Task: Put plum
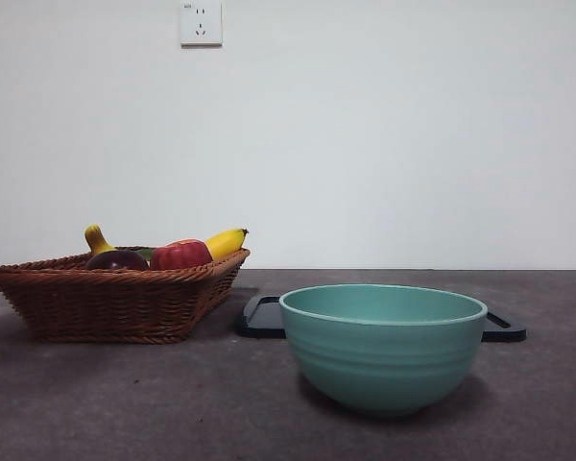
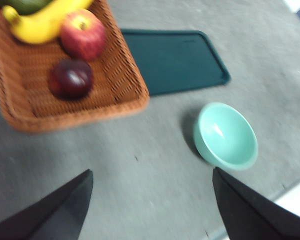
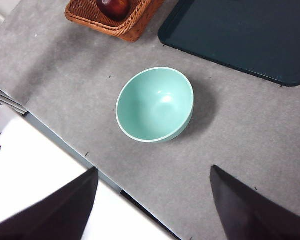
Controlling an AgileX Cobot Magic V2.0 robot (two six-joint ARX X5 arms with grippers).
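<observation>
So the plum [image 2: 70, 78] was sitting in the wicker basket [image 2: 20, 107] with an apple [image 2: 83, 34] next to it and a banana [image 2: 42, 22] just past that, plus something green at the far end I couldn't make out. From table height you could only see the top of the plum poking over the basket rim. Next to the basket was a dark flat tray [image 2: 175, 60] lying on the grey table [image 2: 140, 190], and a teal bowl [image 1: 383, 346] stood in front of the tray with nothing in it. Both arms were up high looking down. The left hand [image 2: 150, 205] had its jaws spread wide, holding nothing, over bare table near the basket. The right hand [image 3: 152, 205] was spread wide too, holding nothing, up over the table's edge near the bowl.
</observation>
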